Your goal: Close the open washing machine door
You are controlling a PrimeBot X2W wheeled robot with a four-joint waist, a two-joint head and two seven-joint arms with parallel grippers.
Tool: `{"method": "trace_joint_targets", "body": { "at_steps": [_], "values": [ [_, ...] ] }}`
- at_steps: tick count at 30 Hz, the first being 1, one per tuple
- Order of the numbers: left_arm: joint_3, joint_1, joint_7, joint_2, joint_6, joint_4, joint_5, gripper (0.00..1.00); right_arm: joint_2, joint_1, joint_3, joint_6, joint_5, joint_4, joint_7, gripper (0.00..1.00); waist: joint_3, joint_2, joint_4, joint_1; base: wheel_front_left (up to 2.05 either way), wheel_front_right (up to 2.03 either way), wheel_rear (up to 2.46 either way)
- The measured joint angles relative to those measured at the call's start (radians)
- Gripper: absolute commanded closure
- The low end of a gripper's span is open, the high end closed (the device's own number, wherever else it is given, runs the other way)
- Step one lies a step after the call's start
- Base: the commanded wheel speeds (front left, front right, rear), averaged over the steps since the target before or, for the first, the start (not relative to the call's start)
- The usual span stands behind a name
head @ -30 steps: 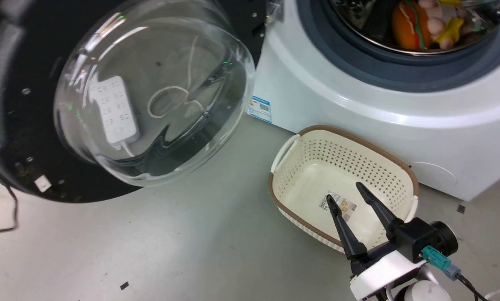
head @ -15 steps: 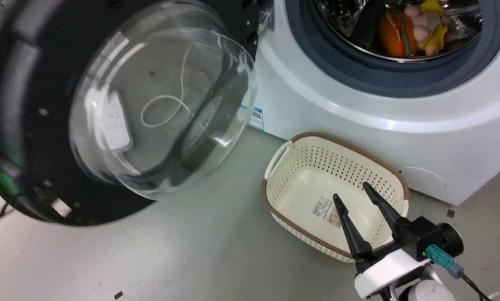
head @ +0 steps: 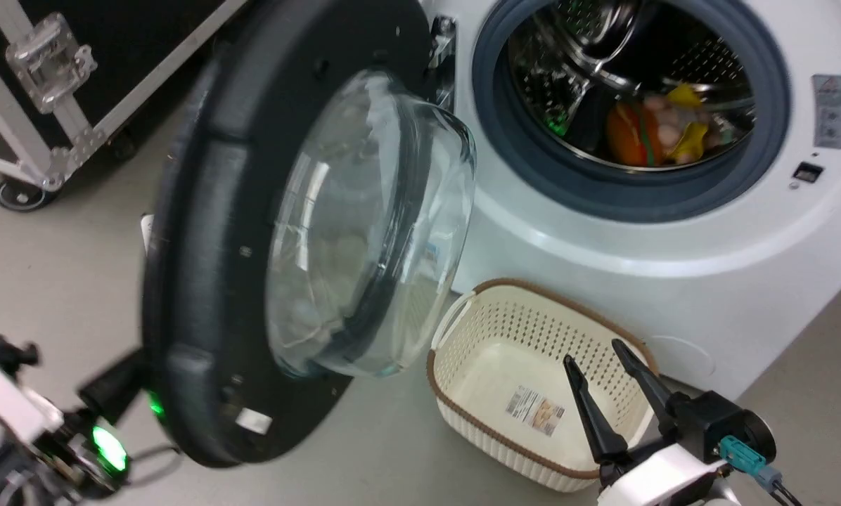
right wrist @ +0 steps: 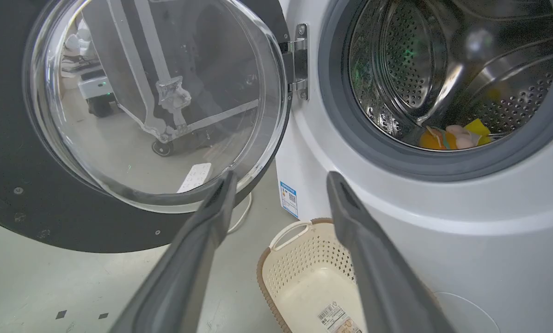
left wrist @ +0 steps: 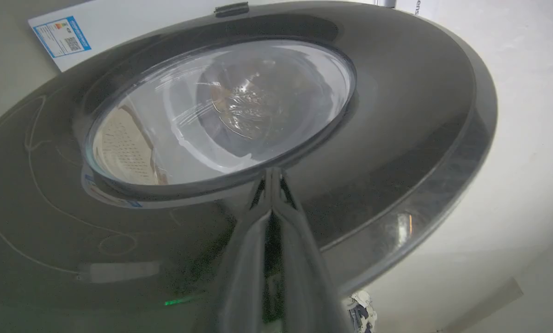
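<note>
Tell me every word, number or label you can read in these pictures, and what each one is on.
No text here is legible. The labels that show:
blue-bordered sticker, low on the white washing machine: print too small to read.
barcode label, on the floor of the cream perforated plastic basket: too small to read.
grey sticker, on the machine's front beside the steel drum opening: blurred.
</note>
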Motion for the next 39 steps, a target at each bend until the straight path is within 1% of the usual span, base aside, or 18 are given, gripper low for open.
{"method": "trace_joint_targets", "body": {
  "at_steps": [4, 9, 13, 17, 22, 23, 26, 33, 39],
  "values": [
    [-0.05, 0.09, 0.028, -0.054, 0.009, -0.053, -0.014, 1.0, 0.007, 0.023, -0.021, 0.0, -0.001, 0.002, 0.0, 0.0, -0.032, 0.0, -0.021, -0.0001, 0.0, 0.0, 0.0],
    [-0.136, 0.177, 0.016, -0.071, 0.009, -0.09, -0.069, 1.0, 0.011, 0.037, -0.043, 0.0, -0.013, 0.003, 0.0, 0.0, -0.048, 0.0, -0.065, 0.0, 0.0, 0.0, 0.0],
    [-0.264, 0.235, -0.056, -0.072, 0.005, -0.091, -0.162, 1.0, 0.012, 0.036, -0.064, 0.0, -0.032, 0.001, 0.0, 0.0, -0.048, 0.0001, -0.114, 0.0001, 0.0, 0.0, 0.0],
    [-0.393, 0.268, -0.155, -0.077, -0.012, -0.095, -0.236, 1.0, 0.014, 0.033, -0.083, 0.0, -0.046, -0.003, 0.0, 0.0, -0.037, 0.0001, -0.176, 0.0002, 0.0, 0.0, 0.0],
    [-0.506, 0.275, -0.241, -0.077, -0.033, -0.089, -0.303, 1.0, 0.015, 0.025, -0.118, 0.0, -0.062, -0.015, 0.0, 0.0, -0.007, 0.0001, -0.267, 0.0002, 0.0, 0.0, 0.0],
    [-0.564, 0.264, -0.283, -0.077, -0.04, -0.081, -0.328, 1.0, 0.015, 0.009, -0.14, 0.0, -0.064, -0.024, 0.0, 0.0, 0.018, 0.0, -0.324, 0.0003, 0.0, 0.0, 0.0],
    [-0.617, 0.229, -0.33, -0.077, -0.044, -0.077, -0.342, 1.0, 0.015, -0.005, -0.161, 0.0, -0.065, -0.032, 0.0, 0.0, 0.049, 0.0001, -0.386, 0.0003, 0.0, 0.0, 0.0],
    [-0.677, 0.076, -0.487, -0.079, -0.045, -0.072, -0.335, 1.0, 0.016, -0.029, -0.19, 0.0, -0.05, -0.043, 0.0, 0.0, 0.139, 0.0001, -0.527, 0.0003, 0.0, 0.0, 0.0],
    [-0.708, -0.065, -0.63, -0.079, -0.045, -0.014, -0.337, 1.0, 0.015, -0.03, -0.186, 0.0, -0.019, -0.037, 0.0, 0.0, 0.203, 0.0001, -0.641, 0.0004, 0.0, 0.0, 0.0]
  ]
}}
